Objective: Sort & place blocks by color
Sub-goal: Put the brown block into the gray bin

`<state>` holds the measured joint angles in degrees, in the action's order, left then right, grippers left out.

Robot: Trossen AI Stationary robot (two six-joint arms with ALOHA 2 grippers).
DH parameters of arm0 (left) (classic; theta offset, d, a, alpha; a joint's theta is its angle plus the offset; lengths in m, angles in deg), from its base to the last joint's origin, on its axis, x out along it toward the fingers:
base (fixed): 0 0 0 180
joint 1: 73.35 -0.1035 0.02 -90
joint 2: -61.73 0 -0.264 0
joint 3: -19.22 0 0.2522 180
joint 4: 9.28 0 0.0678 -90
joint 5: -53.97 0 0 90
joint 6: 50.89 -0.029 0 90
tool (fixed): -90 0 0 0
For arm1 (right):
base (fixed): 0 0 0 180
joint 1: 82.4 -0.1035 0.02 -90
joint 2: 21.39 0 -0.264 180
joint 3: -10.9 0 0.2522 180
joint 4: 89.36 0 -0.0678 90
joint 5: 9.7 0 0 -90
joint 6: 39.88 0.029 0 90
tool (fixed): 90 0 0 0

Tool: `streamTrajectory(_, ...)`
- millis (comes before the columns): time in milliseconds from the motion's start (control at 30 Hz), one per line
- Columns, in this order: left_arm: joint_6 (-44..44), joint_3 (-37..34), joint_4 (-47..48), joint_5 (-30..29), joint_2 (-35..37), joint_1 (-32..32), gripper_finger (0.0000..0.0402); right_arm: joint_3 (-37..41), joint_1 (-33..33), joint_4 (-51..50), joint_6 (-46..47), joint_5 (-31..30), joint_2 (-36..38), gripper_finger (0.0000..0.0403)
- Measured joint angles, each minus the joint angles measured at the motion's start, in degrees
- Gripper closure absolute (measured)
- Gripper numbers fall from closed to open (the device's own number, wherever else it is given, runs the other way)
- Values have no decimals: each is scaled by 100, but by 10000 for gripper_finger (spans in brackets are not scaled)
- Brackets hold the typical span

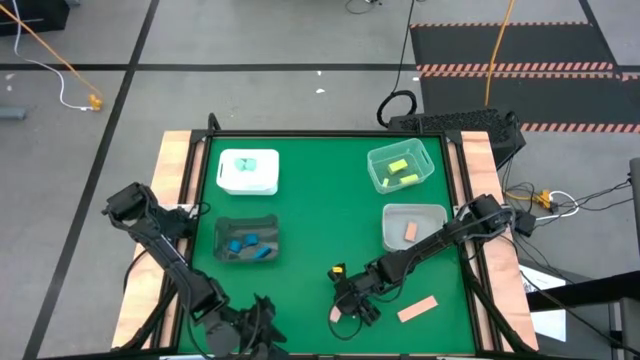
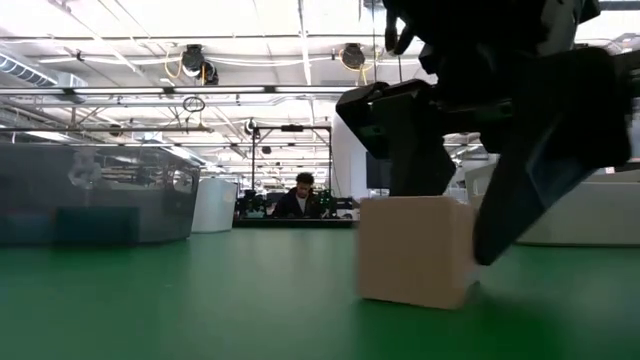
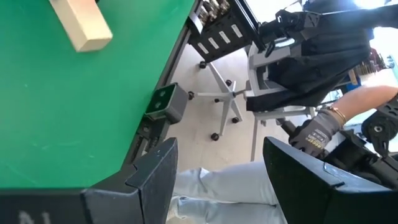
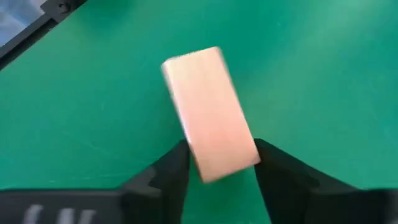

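Looked straight down on a green bench with four trays in its upper half. Found the right hand low in the frame, just right of centre, near the bench's lower edge. Had its two fingers pressed against both long sides of a tan-peach block, with no gap showing and only the near end caught. Left that block resting flat on the bench, not yet lifted. Found the left hand at the lower left, fingers spread wide and empty, hanging past the bench edge. Counted a loose tan-peach bar just right of the working hand. Held teal in the white tray at upper left, blue in the grey tray below it, yellow-green in the clear tray at upper right, and one tan-peach piece in the pale tray at right centre. Judged the grip shallow and off-centre, so risked the block pivoting or slipping out on the lift. Risked also nudging the loose bar nearby towards the lower edge. Offered open green between the hand and the pale tray, up and to the right. Allowed little margin towards the bottom edge, where a gloved hand of a person showed beyond the bench.
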<state>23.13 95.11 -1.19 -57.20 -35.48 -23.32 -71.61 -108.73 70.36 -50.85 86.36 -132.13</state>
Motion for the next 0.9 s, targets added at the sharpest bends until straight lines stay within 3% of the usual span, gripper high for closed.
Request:
streamTrajectory(100,-24,0,0,0,0,-46,165,0,0,-63,110,17,6,292)
streamTrajectory(433,-35,0,129,-30,0,-61,165,7,172,-1171,556,56,681,292)
streamTrajectory(667,-395,0,263,-652,0,-213,165,7,433,-1863,623,-1189,1709,292)
streamTrajectory(900,-756,-2,300,-798,0,-676,165,7,684,-2603,1897,-2034,3023,292)
